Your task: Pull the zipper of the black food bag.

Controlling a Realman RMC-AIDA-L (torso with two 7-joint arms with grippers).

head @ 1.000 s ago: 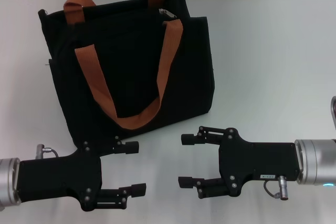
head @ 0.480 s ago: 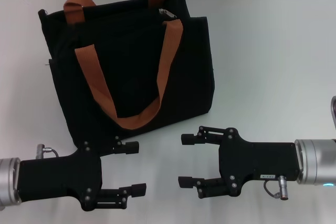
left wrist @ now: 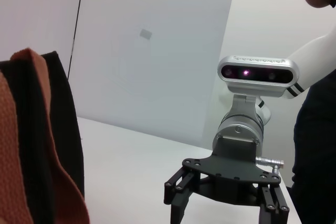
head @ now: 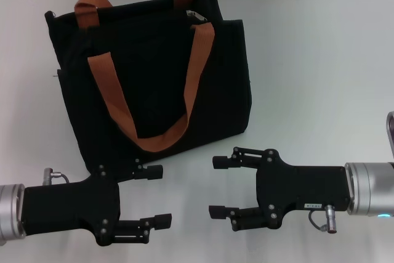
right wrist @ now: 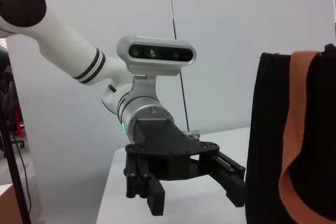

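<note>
Little movement is noted since the earlier frames; the left gripper (head: 155,195) is still in place. Both it and the right gripper (head: 220,188) are held low over the tabletop (head: 320,72), jaws open, empty. Beyond them the black food bag (head: 148,72) is stood upright, the zipper (head: 196,16) seen at its top edge.

Your left gripper (head: 159,195) has stayed in place in the head view, fingers spread as before. The right gripper (head: 217,187) has not shifted either.
</note>
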